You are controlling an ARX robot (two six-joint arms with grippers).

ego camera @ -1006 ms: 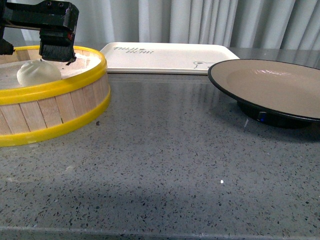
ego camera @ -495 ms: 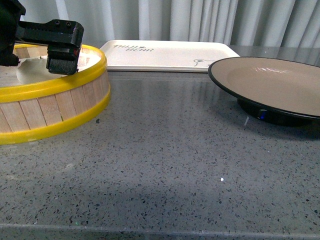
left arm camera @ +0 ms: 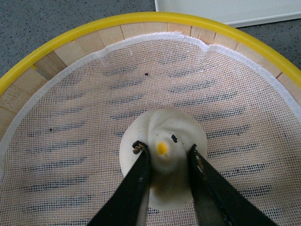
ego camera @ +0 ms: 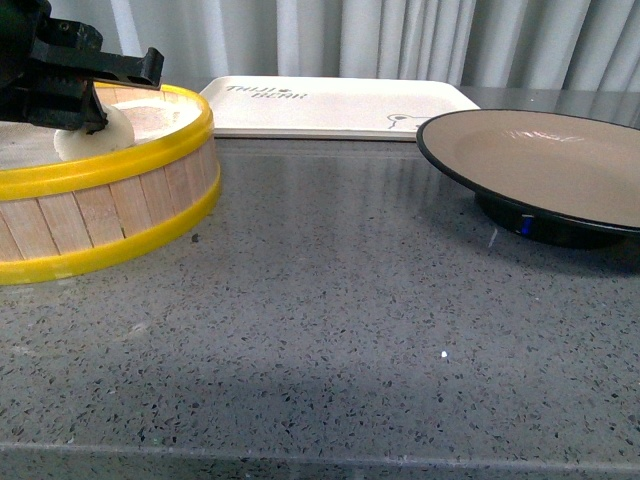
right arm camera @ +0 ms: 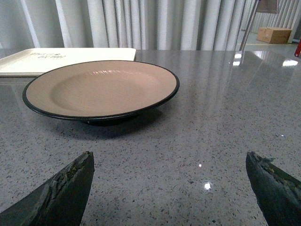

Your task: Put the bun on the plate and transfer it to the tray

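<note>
1. Left gripper (left arm camera: 167,150) now pinches the bun (left arm camera: 162,125), having dropped from just above it a second ago.
2. Bun sits inside the basket (ego camera: 130,165), upper left of the front view.
3. I judge the grasp made; lifting toward the plate (ego camera: 540,165) comes next.
4. Right gripper (right arm camera: 169,162) hangs wide, empty.

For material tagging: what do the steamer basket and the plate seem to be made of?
Steamer basket: pale wood slats with visible grain and seams, glossy yellow hoops, likely plastic; white mesh liner inside. Plate: probably glazed ceramic or melamine, matte tan inside, glossy black rim.
</note>
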